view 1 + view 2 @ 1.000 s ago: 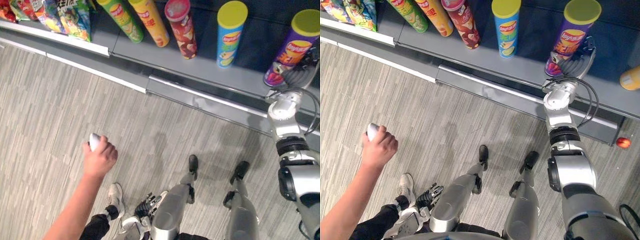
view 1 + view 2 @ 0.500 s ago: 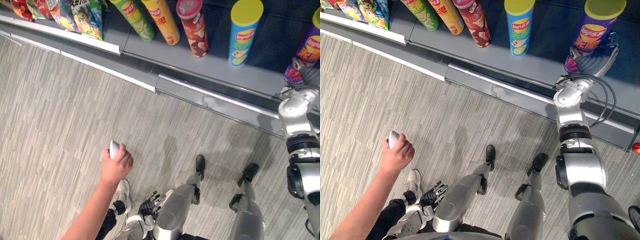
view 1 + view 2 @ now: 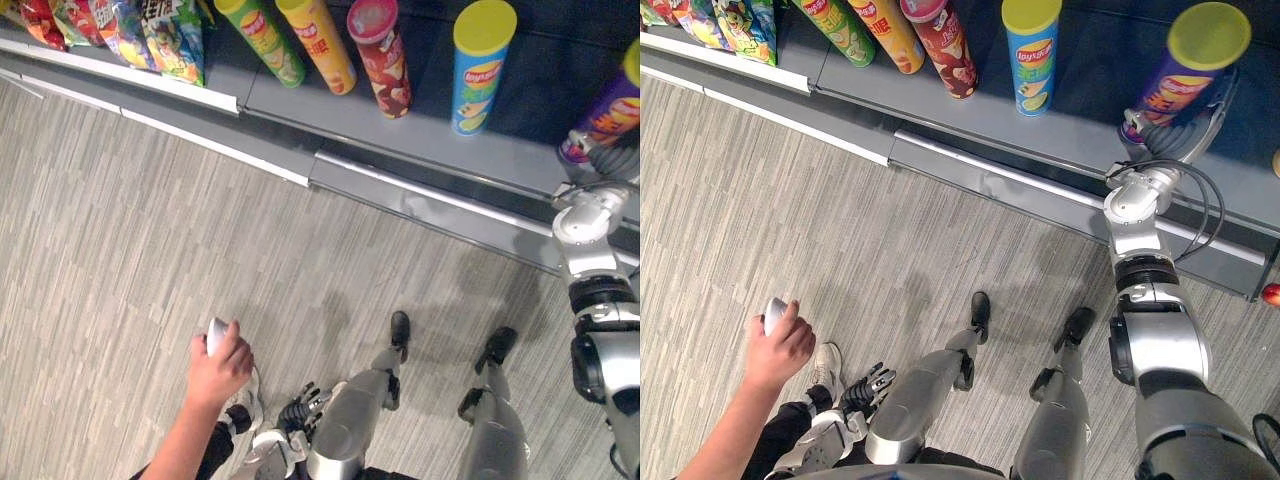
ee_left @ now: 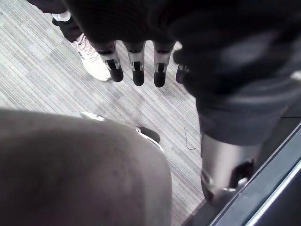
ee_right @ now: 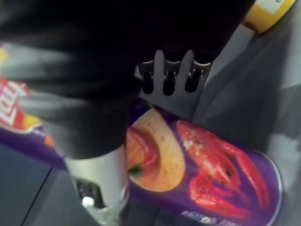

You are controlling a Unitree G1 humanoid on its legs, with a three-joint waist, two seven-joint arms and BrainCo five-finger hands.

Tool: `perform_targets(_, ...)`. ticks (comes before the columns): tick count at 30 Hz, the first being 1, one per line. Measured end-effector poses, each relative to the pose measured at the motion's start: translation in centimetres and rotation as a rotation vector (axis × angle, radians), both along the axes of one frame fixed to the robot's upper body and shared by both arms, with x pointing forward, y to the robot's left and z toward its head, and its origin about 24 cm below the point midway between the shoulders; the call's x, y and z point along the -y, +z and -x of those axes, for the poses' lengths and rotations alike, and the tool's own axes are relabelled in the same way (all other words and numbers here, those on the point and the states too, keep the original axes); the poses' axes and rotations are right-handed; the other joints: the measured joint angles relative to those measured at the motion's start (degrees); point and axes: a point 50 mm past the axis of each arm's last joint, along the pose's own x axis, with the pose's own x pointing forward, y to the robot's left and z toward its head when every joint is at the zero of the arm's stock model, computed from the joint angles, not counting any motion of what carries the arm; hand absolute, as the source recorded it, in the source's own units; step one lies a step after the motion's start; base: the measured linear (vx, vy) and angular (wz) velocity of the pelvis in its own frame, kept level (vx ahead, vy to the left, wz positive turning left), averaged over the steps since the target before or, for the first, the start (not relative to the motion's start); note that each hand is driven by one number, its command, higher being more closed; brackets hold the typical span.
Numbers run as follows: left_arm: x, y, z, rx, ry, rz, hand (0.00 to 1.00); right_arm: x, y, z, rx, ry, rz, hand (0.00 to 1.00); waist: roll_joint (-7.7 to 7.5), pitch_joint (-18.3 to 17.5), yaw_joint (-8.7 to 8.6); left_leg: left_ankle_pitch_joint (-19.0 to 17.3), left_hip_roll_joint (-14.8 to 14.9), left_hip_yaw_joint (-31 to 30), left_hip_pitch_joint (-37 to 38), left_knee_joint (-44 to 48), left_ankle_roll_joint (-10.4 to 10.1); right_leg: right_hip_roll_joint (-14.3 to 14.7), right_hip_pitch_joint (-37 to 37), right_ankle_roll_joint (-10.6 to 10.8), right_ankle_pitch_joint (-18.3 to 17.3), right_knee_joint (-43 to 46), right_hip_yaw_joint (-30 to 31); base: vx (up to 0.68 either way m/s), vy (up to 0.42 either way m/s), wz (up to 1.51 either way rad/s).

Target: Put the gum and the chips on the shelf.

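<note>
One chips can (image 3: 1175,88) in right hand (image 3: 1187,130)

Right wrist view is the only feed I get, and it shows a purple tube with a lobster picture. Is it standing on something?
Observer: Yes. The purple chip can with the yellow lid stands upright on the grey shelf, with the right hand at its base.
Operator: What is the other hand doing?
Observer: The left hand hangs low over the floor, fingers straight, holding nothing.
Operator: Is anyone else around?
Observer: Yes. On the robot's left, a person's hand grips a small white rounded object above the floor.
</note>
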Motion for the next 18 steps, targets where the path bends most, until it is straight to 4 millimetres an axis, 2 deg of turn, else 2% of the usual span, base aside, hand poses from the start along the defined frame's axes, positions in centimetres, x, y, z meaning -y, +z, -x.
perform_targets(6, -0.2, -0.1, 0.1, -0.003, 0.008, -0.003, 0.00, -0.6, -1.8, -0.1, -0.042, 0.019, -0.022, 0.00, -0.04, 0.0, -0.41, 0.0, 0.2, 0.2, 1.2, 0.0, 0.0, 0.1, 1.2, 0.0, 0.0, 0.0, 0.1, 0.04, -0.006, -0.03)
perform_targets(10, -0.4, -0.2, 0.2, -0.010, 0.018, -0.005, 0.00, -2.2, -4.3, -0.2, -0.093, 0.058, -0.081, 0.00, -0.29, 0.2, -1.59, -0.1, 0.4, 0.3, 3.5, -0.5, -0.1, 0.6, 3.2, 0.0, 0.0, -0.1, 0.2, 0.05, -0.009, -0.03)
perform_targets(13, -0.7, -0.1, 0.2, -0.010, 0.043, -0.001, 0.00, -3.1, -7.0, 0.3, -0.143, 0.074, -0.135, 0.00, -1.29, 0.9, -2.08, -0.4, 0.9, 0.6, 5.5, -1.0, -0.5, 1.3, 5.1, 0.0, -0.1, -0.9, 0.7, 0.06, -0.019, -0.11)
perform_targets(15, -1.2, -0.1, 0.3, -0.009, 0.070, -0.002, 0.00, -3.8, -8.7, 0.7, -0.173, 0.078, -0.193, 0.00, -2.33, 1.6, -3.09, -0.7, 1.3, 0.5, 6.4, -1.0, -1.0, 1.6, 6.4, 0.0, -0.1, -1.7, 0.6, 0.07, -0.020, -0.02)
perform_targets(18, -1.8, 0.0, 0.1, 0.000, 0.108, -0.001, 0.00, -4.2, -13.1, 2.5, -0.273, 0.053, -0.310, 0.00, -3.99, 2.7, -3.57, -0.9, 2.0, 0.6, 8.8, -1.1, -1.2, 2.4, 8.9, 0.0, -0.1, -2.0, 0.7, 0.06, -0.022, -0.06)
